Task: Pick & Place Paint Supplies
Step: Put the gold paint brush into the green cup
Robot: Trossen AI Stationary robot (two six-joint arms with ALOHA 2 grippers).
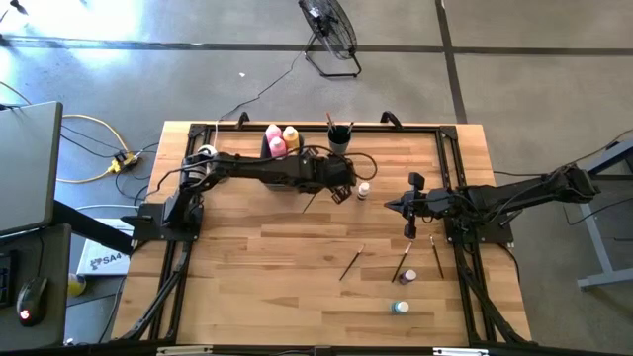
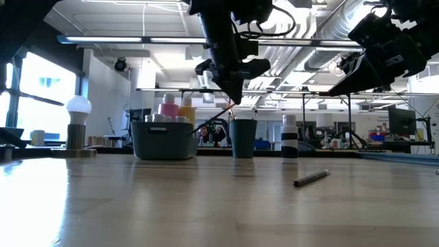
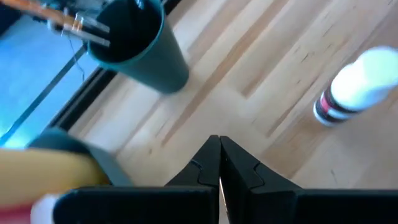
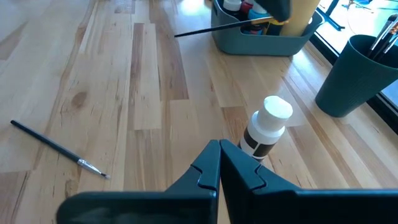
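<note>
Left gripper [image 1: 341, 194], jaws pinching a paintbrush [image 1: 318, 198] whose long axis slants down-left, hovers just short of the dark cup [image 1: 339, 138] at the worktop's far edge.

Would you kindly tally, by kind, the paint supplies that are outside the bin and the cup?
Small white-capped bottles: 3
Paintbrushes lying on the table: 3
Paintbrush held in the left gripper: 1
Total: 7
</note>
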